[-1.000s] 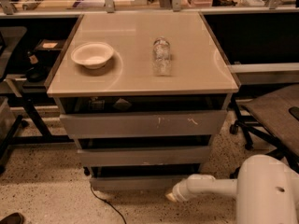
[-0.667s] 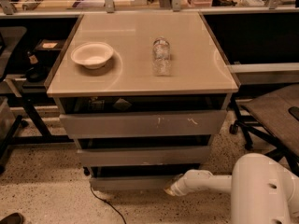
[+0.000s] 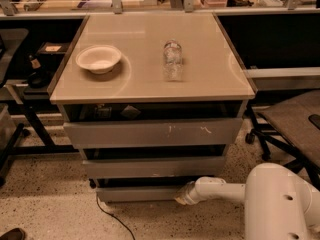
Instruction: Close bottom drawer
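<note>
Low on the cabinet (image 3: 145, 81), the gripper (image 3: 182, 199) met the bottom drawer (image 3: 137, 193).
The beige-topped cabinet filled the middle of the view, with a dark chair (image 3: 295, 124) to its right. The robot's white arm (image 3: 225, 190) reached in from the lower right, close to the speckled floor. The scratched top drawer (image 3: 150, 133) stood pulled out, dark items showing in the gap above it; the middle drawer (image 3: 150, 166) sat below. The bottom drawer was lowest, just above the floor, a dark gap over its front. A clear bottle (image 3: 172, 59) lay on the top, a white bowl (image 3: 98, 59) well to its left. The gripper was at the bottom drawer's right end; whether it was wide or narrow could not be told.
</note>
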